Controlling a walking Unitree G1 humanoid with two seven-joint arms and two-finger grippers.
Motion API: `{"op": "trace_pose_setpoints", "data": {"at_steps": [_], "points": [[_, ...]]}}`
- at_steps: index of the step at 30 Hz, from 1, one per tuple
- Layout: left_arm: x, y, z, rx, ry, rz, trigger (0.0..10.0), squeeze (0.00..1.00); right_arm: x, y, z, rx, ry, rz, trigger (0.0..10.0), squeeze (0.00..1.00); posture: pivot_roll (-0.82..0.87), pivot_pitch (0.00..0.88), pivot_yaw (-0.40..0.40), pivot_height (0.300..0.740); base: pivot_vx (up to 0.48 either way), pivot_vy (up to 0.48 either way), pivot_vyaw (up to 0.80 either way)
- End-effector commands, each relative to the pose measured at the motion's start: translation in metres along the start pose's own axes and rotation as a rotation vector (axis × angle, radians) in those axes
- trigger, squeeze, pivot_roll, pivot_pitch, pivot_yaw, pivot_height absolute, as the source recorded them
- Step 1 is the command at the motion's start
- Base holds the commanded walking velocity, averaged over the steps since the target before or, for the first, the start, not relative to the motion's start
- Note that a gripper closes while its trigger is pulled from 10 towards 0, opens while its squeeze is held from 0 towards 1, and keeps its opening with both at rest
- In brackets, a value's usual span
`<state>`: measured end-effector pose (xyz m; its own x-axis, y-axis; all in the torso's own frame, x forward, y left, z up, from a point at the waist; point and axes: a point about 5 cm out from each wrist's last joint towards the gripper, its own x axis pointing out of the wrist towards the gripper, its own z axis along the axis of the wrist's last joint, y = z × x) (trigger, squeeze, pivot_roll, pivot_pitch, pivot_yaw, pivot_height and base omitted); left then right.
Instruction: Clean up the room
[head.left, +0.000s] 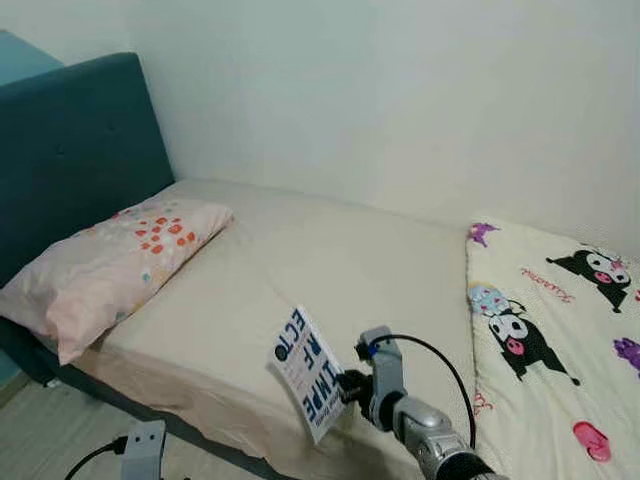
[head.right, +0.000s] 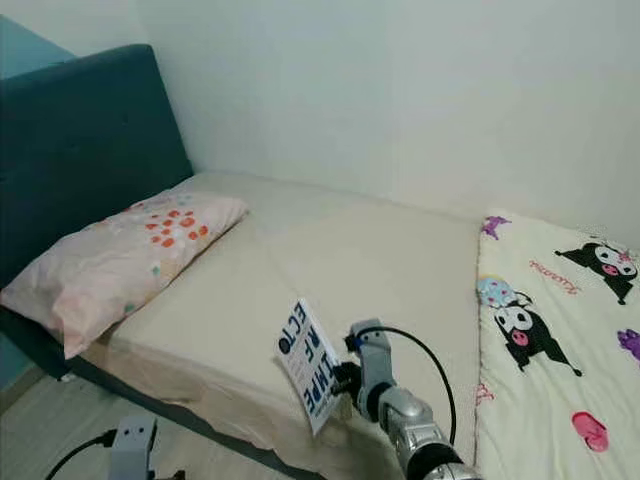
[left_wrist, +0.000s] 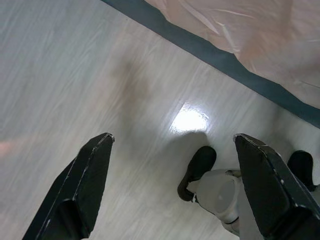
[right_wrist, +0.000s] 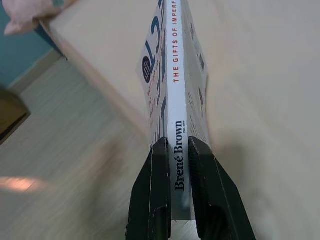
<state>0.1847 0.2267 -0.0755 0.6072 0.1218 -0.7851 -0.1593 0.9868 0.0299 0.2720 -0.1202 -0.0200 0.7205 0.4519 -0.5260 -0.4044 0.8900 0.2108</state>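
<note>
While the right claw (right_wrist: 176, 150) pinches a white paperback book with dark blue lettering (head.left: 309, 372) by its spine end, fingers closed tight on both covers, the book hangs tilted above the near edge of the beige-sheeted bed with a teal upholstered headboard (head.left: 300, 270). A pink pillow with orange flower print (head.left: 110, 265) lies at the headboard end; a cream cartoon-print blanket (head.left: 560, 340) covers the other end. The left claw (left_wrist: 172, 145) hangs spread wide, holding nothing, over the pale wood-look floor (left_wrist: 75, 75).
</note>
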Motion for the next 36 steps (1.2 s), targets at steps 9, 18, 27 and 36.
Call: {"op": "trace_pose_setpoints", "data": {"at_steps": [9,18,27,36], "points": [[0.0026,-0.0044,0.0094,-0.016,-0.008,0.006,10.0,0.00,0.0000,0.0011,-0.0011,-0.042,0.016,0.026,10.0,0.00,-0.09,0.000,-0.037,0.718,0.000,-0.267,0.76],[0.0017,-0.0080,0.0022,-0.015,0.009,-0.008,10.0,0.00,-0.0010,-0.0005,-0.0016,-0.048,0.017,0.029,10.0,0.00,-0.09,0.000,-0.042,0.718,0.000,0.000,0.76],[0.0016,-0.0107,0.0006,-0.019,0.013,-0.013,10.0,0.00,-0.0007,-0.0001,-0.0004,-0.063,0.014,0.036,10.0,0.00,-0.09,0.000,-0.043,0.718,0.000,0.000,0.76],[0.0017,-0.0128,0.0003,-0.024,0.011,-0.019,10.0,0.00,-0.0016,-0.0042,0.0003,-0.067,0.010,-0.003,10.0,0.00,-0.10,0.000,-0.044,0.718,0.000,0.000,0.76]]}}
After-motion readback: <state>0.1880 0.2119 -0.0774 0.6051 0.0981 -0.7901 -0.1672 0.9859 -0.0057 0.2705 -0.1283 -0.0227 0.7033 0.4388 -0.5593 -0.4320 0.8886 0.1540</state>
